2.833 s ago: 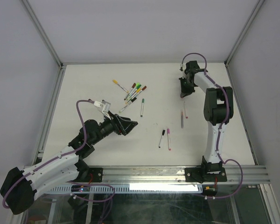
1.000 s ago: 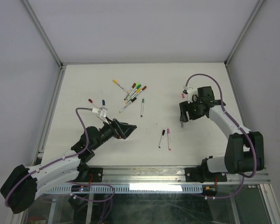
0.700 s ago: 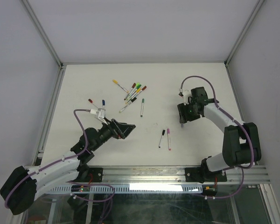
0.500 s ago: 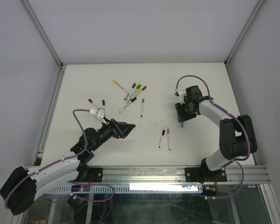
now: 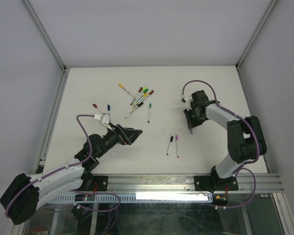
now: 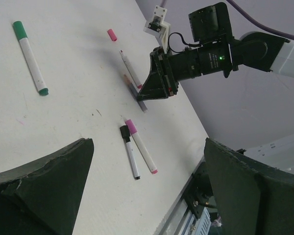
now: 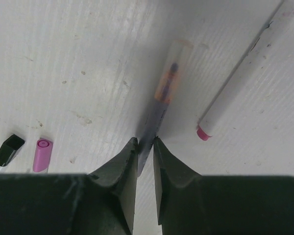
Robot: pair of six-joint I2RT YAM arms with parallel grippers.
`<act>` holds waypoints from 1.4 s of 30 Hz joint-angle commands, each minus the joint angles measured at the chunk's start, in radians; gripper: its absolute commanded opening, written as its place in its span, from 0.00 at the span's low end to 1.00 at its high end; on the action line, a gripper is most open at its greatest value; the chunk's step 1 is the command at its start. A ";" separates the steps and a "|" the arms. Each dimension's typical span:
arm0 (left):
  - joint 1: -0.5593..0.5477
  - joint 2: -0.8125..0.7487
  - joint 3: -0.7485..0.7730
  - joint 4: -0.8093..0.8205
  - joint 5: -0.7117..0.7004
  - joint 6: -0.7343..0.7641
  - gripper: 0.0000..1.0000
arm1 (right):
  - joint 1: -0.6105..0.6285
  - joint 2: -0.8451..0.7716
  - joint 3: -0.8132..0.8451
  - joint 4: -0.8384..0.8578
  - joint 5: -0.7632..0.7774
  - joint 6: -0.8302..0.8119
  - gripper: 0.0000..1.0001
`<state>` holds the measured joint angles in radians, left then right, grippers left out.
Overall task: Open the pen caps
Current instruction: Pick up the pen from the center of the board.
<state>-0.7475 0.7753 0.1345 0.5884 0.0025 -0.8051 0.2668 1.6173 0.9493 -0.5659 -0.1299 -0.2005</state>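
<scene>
A white worktop (image 5: pixel 88 88) is carrying two arms and a scatter of marker pens. The left arm (image 5: pixel 59 174) is hovering over the near left part of the worktop, its jaws standing wide apart and gripping nothing. The right arm (image 5: pixel 232 127) is reaching down at the right, its jaws drawn almost together and pinching one end of a grey pen (image 7: pixel 162 95). That pen is lying flat on the worktop, with what looks like a clear cap on its other end and orange showing through. Just beside it an uncapped white pen (image 7: pixel 245 63) with a pink end is lying, a loose pink cap (image 6: pixel 111 34) resting a little beyond. A cluster of capped pens (image 5: pixel 140 97) is lying at the far centre, a green-capped pen (image 6: pixel 31 58) near it. Between the arms, a black-capped pen (image 6: pixel 131 157) and a pink-capped pen (image 6: pixel 143 148) are lying side by side.
</scene>
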 commanded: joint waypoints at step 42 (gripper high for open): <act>-0.021 0.911 0.295 0.562 0.017 -0.303 0.77 | 0.075 -0.097 -0.017 0.123 -0.144 -0.121 0.00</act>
<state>-0.7601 1.6215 0.3614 1.0145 0.0322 -1.0538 0.3374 1.5982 0.9398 -0.5240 -0.2134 -0.3016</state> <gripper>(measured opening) 0.777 0.126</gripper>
